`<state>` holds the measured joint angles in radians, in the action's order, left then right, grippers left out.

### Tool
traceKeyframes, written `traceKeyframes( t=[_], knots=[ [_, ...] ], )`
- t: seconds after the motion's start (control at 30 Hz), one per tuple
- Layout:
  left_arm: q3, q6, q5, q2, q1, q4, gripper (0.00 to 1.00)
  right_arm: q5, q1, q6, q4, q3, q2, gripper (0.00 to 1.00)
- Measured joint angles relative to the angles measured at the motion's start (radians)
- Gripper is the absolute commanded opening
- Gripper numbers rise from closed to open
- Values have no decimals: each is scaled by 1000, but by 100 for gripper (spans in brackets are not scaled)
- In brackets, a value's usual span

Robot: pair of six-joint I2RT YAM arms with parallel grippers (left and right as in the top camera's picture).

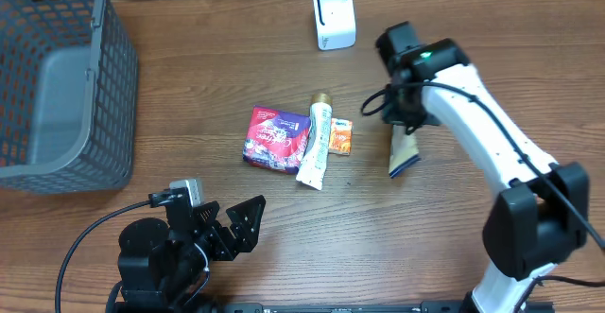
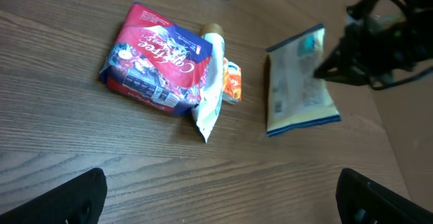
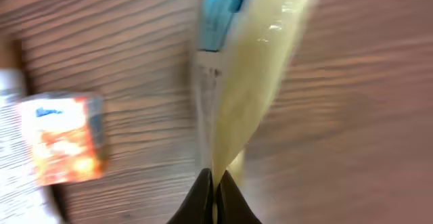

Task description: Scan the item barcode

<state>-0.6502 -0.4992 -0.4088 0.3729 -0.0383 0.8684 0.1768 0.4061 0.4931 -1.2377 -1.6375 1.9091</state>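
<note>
A: Where is the pouch (image 1: pixel 405 152) at this moment?

B: It hangs from the right end effector (image 1: pixel 402 122), right of the middle of the table (image 1: pixel 208 67). The 2 fingers are pressed together on one edge of it, pinching the thin seam. The wrist view shows a cream body with a blue band.

A: Is it off the wood?

B: It appears to hang tilted just above the surface, though the overhead angle leaves that unsure.

A: And the white scanner (image 1: pixel 335 17)?

B: It stands upright at the far edge of the table, well apart from the pouch.

A: What about the other arm?

B: The left end effector (image 1: pixel 232 220) sits at the near edge, its fingers spread wide with nothing between them.

A: What else lies there?

B: 3 things lie in a cluster left of the pouch. A red packet (image 1: pixel 276 138) and an orange sachet (image 1: pixel 341 136) lie either side of a white tube (image 1: pixel 316 143), each touching it. A grey wire basket (image 1: pixel 113 86) fills the far left corner.
</note>
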Motion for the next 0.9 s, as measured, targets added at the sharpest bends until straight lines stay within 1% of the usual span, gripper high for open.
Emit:
traceKeyframes(
  t=[0.07,0.17,0.23,0.33,0.37,0.4,0.43,0.5,0.6,0.7,0.8,0.9],
  knots=[
    [0,0,0,0,0,0,100,-42,31,0,33,0,20,5],
    [0,0,0,0,0,0,100,-109,71,-2,83,2,45,20],
    [0,0,0,0,0,0,100,-149,101,-2,117,8,52,26],
    [0,0,0,0,0,0,100,-186,134,-6,129,8,52,42],
    [0,0,0,0,0,0,100,-196,138,-5,118,5,52,73],
    [0,0,0,0,0,0,100,-201,138,-2,103,2,52,82],
    [0,0,0,0,0,0,100,-208,132,-2,74,-14,54,99],
    [0,0,0,0,0,1,100,-218,79,-22,18,-85,56,100],
    [0,0,0,0,1,0,100,-222,-11,-38,-16,-140,56,100],
    [0,0,0,0,1,0,100,-220,-104,-45,-34,-142,56,100],
    [0,0,0,0,1,0,100,-219,-151,-49,-2,-114,56,100],
    [0,0,0,0,1,0,100,-222,-142,-49,98,-32,56,100]
  ],
)
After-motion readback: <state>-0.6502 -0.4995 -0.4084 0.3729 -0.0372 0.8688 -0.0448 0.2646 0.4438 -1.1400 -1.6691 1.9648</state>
